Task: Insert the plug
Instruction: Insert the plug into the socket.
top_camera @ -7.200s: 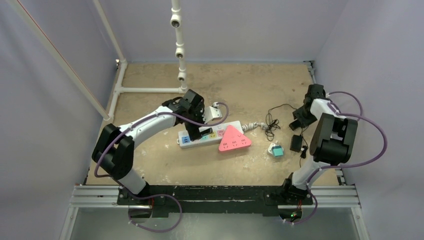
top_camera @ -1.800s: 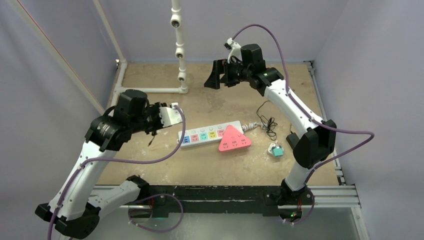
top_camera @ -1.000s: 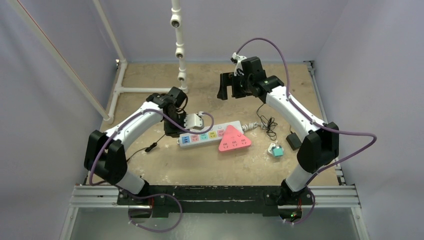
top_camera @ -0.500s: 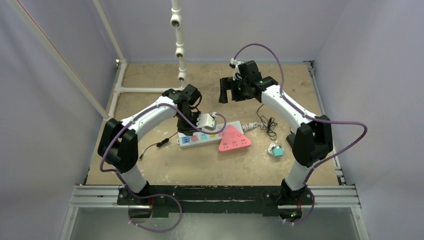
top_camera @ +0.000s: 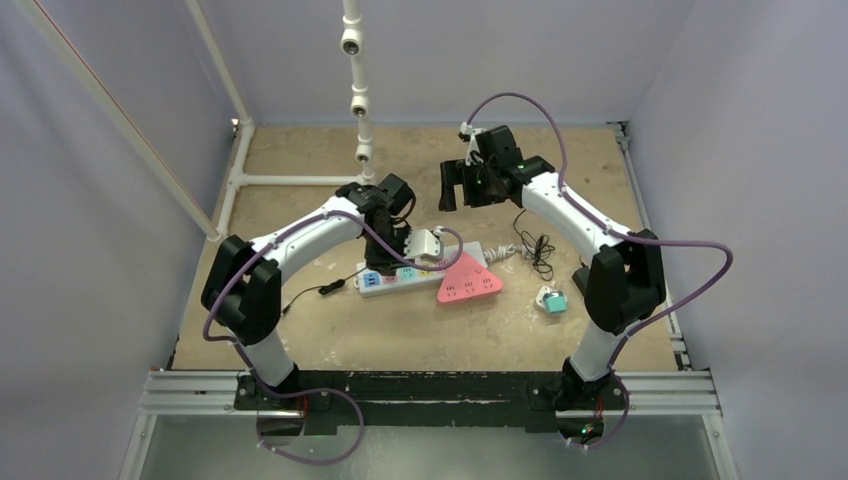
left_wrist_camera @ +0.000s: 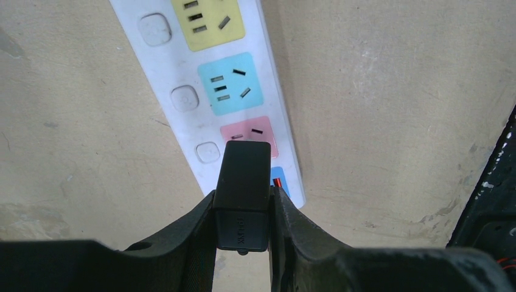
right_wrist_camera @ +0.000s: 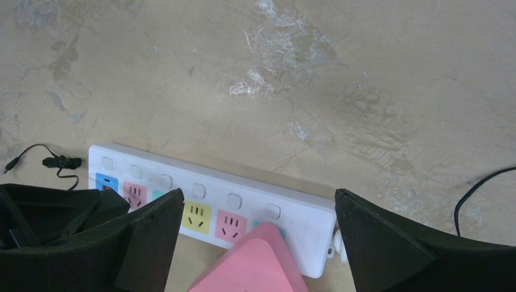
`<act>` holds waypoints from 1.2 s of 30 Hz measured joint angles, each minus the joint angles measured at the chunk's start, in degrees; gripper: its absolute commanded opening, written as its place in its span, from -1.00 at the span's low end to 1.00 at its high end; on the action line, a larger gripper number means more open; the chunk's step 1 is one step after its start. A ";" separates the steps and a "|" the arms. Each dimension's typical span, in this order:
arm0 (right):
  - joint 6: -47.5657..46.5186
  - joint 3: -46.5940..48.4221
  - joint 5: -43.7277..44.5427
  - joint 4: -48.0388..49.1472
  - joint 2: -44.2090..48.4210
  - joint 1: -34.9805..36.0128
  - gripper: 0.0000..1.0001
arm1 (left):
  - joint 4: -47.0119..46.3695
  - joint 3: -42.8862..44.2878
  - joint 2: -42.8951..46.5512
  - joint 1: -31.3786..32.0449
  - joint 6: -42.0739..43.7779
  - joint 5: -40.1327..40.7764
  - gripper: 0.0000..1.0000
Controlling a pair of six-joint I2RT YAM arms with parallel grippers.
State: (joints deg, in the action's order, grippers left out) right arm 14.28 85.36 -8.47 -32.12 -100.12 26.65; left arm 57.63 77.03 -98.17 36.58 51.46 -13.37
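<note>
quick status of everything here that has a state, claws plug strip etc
left claw, shut on the plug
plug, gripped over the pink socket, seating unclear
power strip, lying flat, its yellow socket and cyan socket empty
right claw, open, holding nothing
pink triangle block, lying over the strip's other end

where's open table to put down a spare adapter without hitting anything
Bare board lies between the power strip and the near rail, and in the far left corner behind the white pipe. Crowded: the strip's right end and beyond, with the pink triangular socket, coiled cable and small teal adapter.
</note>
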 measured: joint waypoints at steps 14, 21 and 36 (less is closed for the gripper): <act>0.00 -0.61 -0.31 0.07 0.00 0.00 0.88 | -2.95 -0.76 -0.76 1.49 -2.91 4.61 -1.00; 0.00 -1.51 -0.59 0.39 0.00 0.00 0.88 | -2.69 -0.96 -0.76 1.97 -3.37 5.22 -1.00; 0.00 -2.47 -1.33 0.46 0.04 0.00 0.87 | -2.99 -1.70 -0.72 3.58 -5.49 6.34 -1.00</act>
State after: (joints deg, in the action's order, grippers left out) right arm 14.28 82.89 -9.80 -31.66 -100.07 26.65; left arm 54.63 75.33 -98.89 40.16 45.98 -7.03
